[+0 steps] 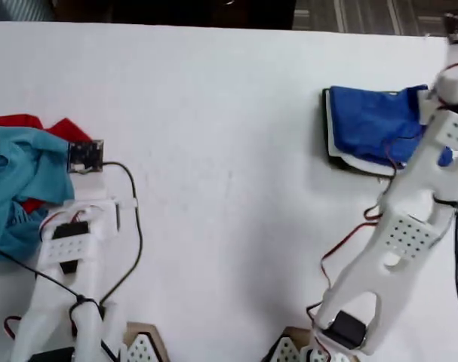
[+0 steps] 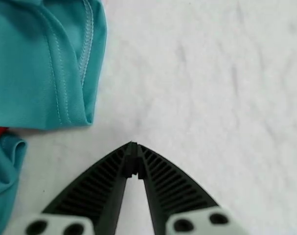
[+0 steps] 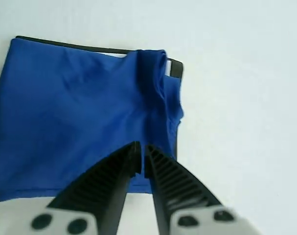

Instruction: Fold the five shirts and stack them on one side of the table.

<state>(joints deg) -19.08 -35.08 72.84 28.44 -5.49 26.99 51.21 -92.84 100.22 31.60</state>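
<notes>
Atop the stack (image 3: pixel 176 68), the blue shirt (image 3: pixel 75 112) lies folded.

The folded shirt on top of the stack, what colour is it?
The top shirt is solid royal blue, shown best in the right wrist view.

This looks like a robotics lab bench. The left arm (image 1: pixel 69 245) and right arm (image 1: pixel 398 234) are white printed parts with loose wires (image 1: pixel 135 226) and a bare circuit board (image 1: pixel 86 155), standing at a white-covered table (image 1: pixel 229 151).
</notes>
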